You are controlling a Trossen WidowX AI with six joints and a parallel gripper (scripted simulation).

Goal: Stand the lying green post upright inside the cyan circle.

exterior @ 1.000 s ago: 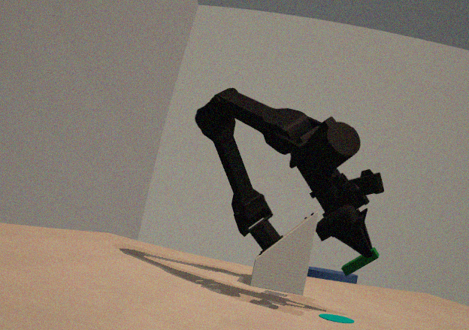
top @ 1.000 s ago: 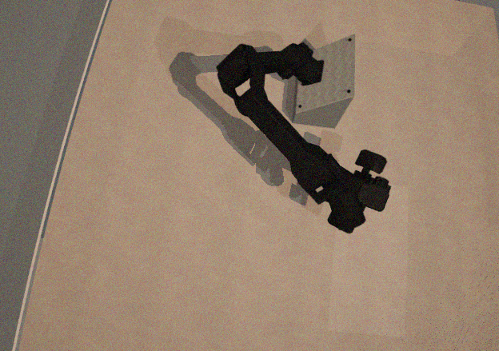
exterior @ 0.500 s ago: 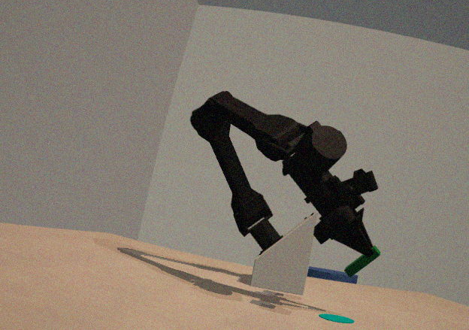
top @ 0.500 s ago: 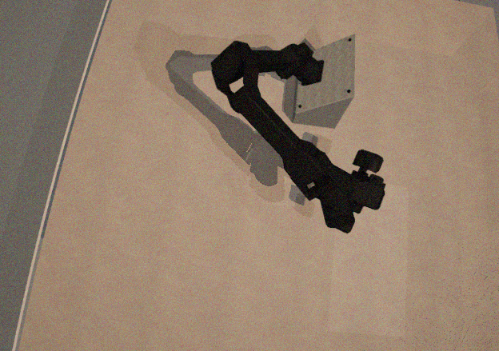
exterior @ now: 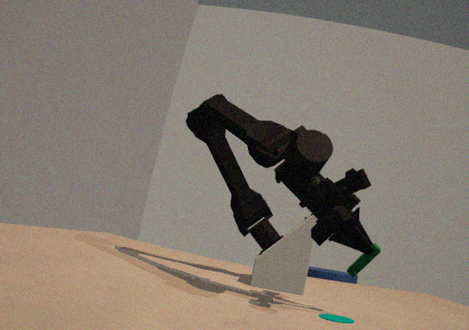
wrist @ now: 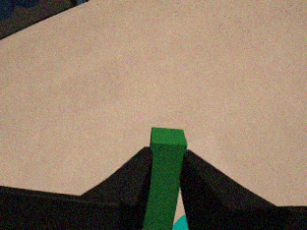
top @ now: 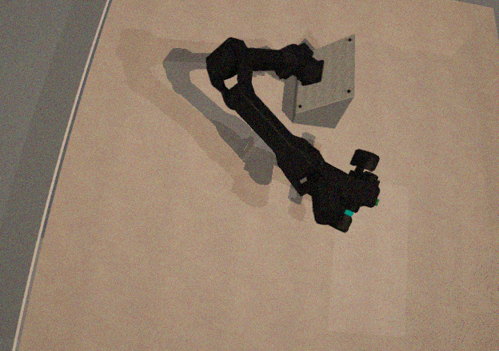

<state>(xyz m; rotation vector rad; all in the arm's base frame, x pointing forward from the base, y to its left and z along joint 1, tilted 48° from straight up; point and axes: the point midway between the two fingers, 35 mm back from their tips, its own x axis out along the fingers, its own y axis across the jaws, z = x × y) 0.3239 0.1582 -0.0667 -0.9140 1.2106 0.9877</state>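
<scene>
The green post [exterior: 361, 261] [wrist: 164, 187] is held in the air, tilted about halfway between lying and upright in the exterior view; only a sliver of the post shows in the top view [top: 377, 202]. My gripper [exterior: 371, 249] [wrist: 165, 156] is shut on the post near its upper end, and the lower end slants down toward the arm's base. The cyan circle [exterior: 336, 318] lies flat on the table with nothing standing on it. The circle is mostly hidden by the arm in the top view [top: 349, 213], and only its edge shows in the wrist view [wrist: 181, 224].
A blue bar [exterior: 329, 274] shows beyond the table's edge behind the post in the exterior view. The arm stands on a grey wedge-shaped base [top: 332, 85] [exterior: 285, 269]. A paler rectangle [top: 369, 282] shows on the table surface. The table's edge [top: 66, 145] runs along the left in the top view.
</scene>
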